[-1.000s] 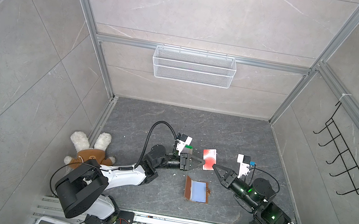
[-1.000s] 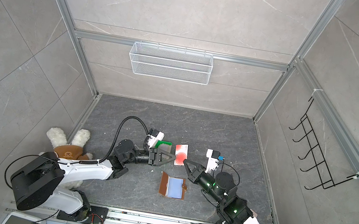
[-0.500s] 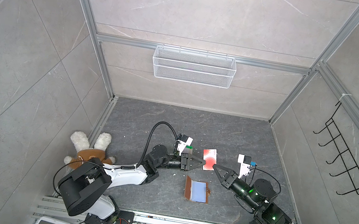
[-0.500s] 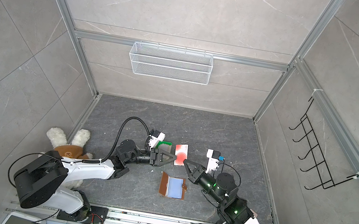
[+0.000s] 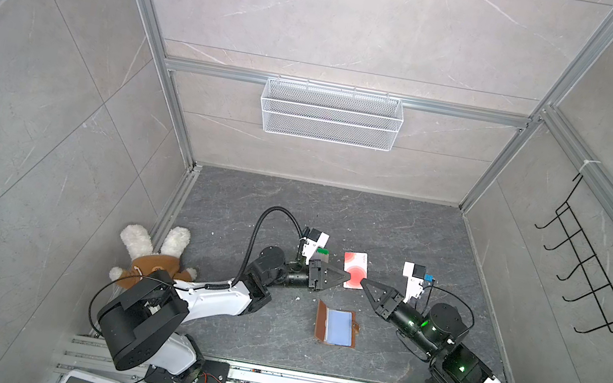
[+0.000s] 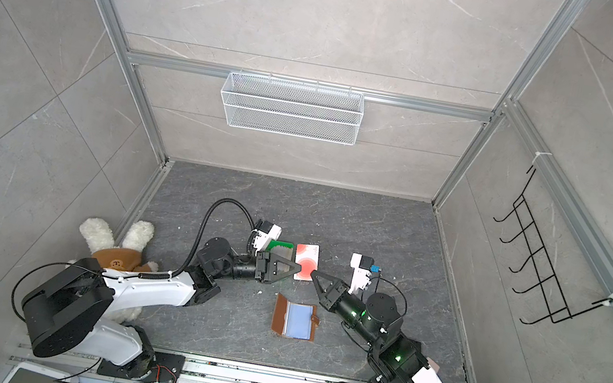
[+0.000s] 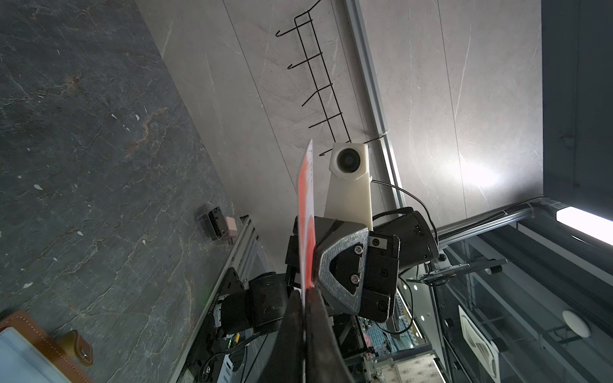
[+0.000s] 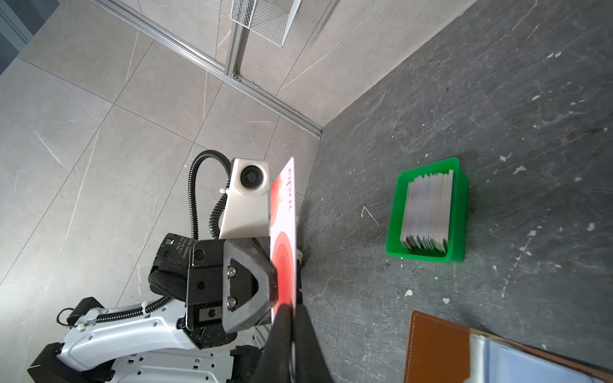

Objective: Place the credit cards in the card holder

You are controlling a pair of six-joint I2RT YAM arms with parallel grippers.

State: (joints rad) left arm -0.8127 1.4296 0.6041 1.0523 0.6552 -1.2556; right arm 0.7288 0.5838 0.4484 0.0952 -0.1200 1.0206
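In both top views, a thin whitish-pink plastic credit card (image 5: 355,270) with a red-orange round blot hung above the dark stone-patterned tabletop (image 5: 394,232), taken from both sides. The left gripper (image 5: 345,278) was pressed together on its left edge, and the right gripper (image 5: 364,282) met its lower right corner. The tan-brown leather card holder (image 5: 337,324) lay open and flat nearer the robot, bluish sleeves up, apart from both arms. In a top view a small green plastic tray (image 6: 279,246) showed just behind the left gripper.

The left wrist view showed the credit card (image 7: 306,212) edge-on, pinched between that gripper's dark fingers (image 7: 292,318). The right gripper's jaws flanked the card's far end, and a corner of the card holder (image 7: 39,345) lay on the tabletop.

The right wrist view showed the right gripper's fingers (image 8: 308,331) closed narrowly on the card's edge, with the left gripper (image 8: 275,275) clamped opposite. The tray (image 8: 459,205) held a stack of more cards (image 8: 428,209) on edge, near the card holder (image 8: 438,348).

The credit card looked light, stiff with a little flex, and glossy enough to slip. A hold on one short end would probably suit best, leaving the opposite edge free to slide into a sleeve. The soft sleeve mouth and the light card holder would likely need bracing.
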